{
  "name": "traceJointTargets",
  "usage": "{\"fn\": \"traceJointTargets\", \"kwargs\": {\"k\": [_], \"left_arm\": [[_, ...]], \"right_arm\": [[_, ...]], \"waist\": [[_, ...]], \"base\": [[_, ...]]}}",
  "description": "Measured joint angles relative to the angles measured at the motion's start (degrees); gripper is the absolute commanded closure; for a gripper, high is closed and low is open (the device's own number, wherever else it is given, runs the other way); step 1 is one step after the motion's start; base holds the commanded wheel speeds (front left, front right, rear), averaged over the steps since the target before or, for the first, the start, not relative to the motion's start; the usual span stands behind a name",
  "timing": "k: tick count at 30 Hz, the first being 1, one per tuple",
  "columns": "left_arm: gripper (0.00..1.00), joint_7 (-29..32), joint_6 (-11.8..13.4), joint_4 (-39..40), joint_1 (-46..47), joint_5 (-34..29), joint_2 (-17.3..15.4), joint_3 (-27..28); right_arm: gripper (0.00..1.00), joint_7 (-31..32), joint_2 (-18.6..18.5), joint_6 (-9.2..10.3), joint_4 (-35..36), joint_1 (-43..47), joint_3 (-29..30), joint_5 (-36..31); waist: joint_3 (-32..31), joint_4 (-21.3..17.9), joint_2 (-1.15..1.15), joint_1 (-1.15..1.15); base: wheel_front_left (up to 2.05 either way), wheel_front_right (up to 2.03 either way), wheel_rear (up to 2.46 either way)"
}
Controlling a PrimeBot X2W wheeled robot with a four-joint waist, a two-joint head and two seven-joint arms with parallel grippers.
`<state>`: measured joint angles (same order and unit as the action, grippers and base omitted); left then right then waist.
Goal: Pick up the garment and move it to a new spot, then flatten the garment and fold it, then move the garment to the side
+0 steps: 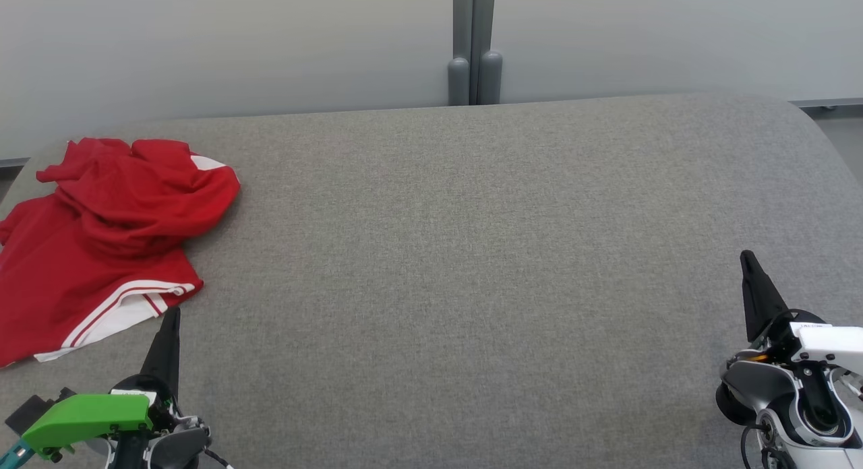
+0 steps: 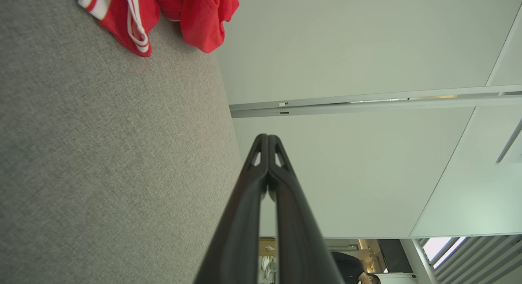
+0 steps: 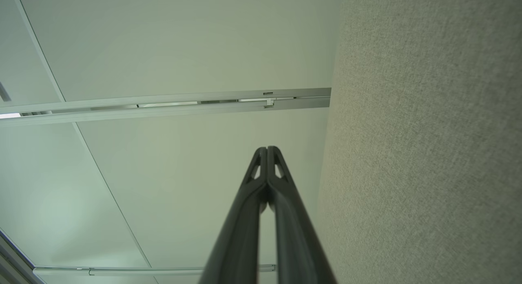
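Note:
A red garment with white stripe trim lies crumpled at the far left of the grey fabric surface; in the left wrist view the garment shows at the top edge. My left gripper is shut with nothing in it, its tip just below and right of the garment's striped hem, not touching it. Its fingers meet at the tips in its own wrist view. At the lower right my right gripper is shut and empty, far from the garment; its fingertips are pressed together.
The grey surface spreads wide between the two grippers. Pale wall panels with a grey post stand behind its far edge. A person's head shows at the bottom of the left wrist view.

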<state>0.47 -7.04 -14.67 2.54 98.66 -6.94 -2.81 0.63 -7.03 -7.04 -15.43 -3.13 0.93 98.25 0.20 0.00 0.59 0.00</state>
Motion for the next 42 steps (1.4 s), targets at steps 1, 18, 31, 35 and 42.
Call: {"fn": "traceJointTargets", "kwargs": {"k": [1,18,31,35,42], "left_arm": [[1.00,0.0,0.0,0.0,0.0,0.0,0.0,0.0],[1.00,0.0,0.0,0.0,0.0,0.0,0.1,0.3],[0.00,0.0,0.1,-1.6,-1.9,0.0,1.2,0.0],[0.00,-0.1,0.1,-1.6,-1.9,0.0,1.2,-0.2],[0.00,-1.2,0.1,-1.3,-1.9,-2.5,0.9,-1.0]], "right_arm": [[1.00,0.0,0.0,0.00,0.0,0.0,0.0,0.0],[1.00,0.4,0.2,0.00,0.0,0.0,0.2,-0.1],[0.00,0.3,1.5,0.08,-1.7,2.2,0.1,-0.2],[0.00,-0.2,1.5,0.07,-1.5,2.2,0.0,-0.8],[0.00,-1.3,1.2,0.07,-0.8,2.2,-0.7,-4.5]], "waist": [[0.0,0.0,0.00,0.00],[0.0,0.0,0.00,0.00],[0.0,0.0,0.00,0.00],[0.0,0.1,0.00,0.00],[-0.1,0.3,0.00,0.00]], "base": [[0.00,0.00,0.00],[0.00,0.00,0.00],[0.00,0.00,0.00],[0.00,0.00,0.00],[0.00,0.00,0.00]]}}
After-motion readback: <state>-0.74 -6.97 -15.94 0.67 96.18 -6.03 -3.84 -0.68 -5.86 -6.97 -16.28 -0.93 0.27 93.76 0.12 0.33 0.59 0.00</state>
